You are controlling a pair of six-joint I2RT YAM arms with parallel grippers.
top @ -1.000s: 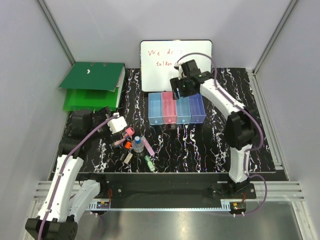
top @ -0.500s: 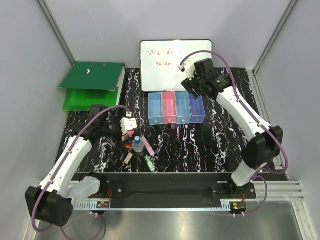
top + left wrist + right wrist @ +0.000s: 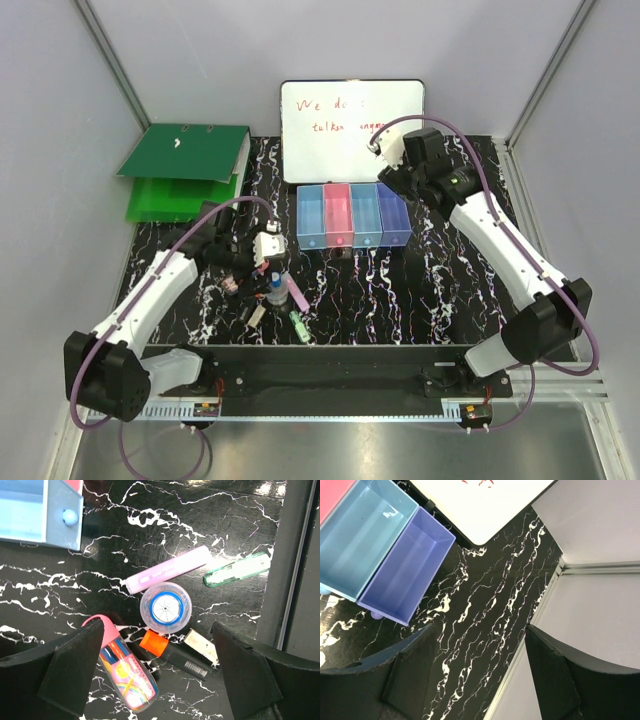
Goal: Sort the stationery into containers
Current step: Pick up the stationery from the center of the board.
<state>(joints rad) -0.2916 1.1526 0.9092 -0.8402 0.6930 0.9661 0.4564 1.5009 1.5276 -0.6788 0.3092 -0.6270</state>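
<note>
Found bin row (image 3: pixel 352 215) in front of whiteboard (image 3: pixel 352 120). Saw right gripper (image 3: pixel 475 675) spread wide, empty, beside purple bin (image 3: pixel 405 575). Saw left gripper (image 3: pixel 159 672) wide too, empty, above stationery (image 3: pixel 272 295) lying loose on table (image 3: pixel 30 595) near bins: pink-capped tube (image 3: pixel 125 672), lilac stick (image 3: pixel 167 570), green clip (image 3: pixel 237 570), clear bottle (image 3: pixel 165 611), orange-red piece (image 3: pixel 154 642).

Stationery (image 3: pixel 275 291) before bins (image 3: pixel 313 240); whiteboard (image 3: pixel 350 115) behind bins; binder (image 3: pixel 185 165) left-rear.

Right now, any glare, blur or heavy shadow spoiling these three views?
Top external: even light, sharp, mild sheen on the bottom metal strip. Left wrist: clear bottle and lilac stick crisp; faint glare on the glossy table. Right wrist: purple-blue bin sharp.
</note>
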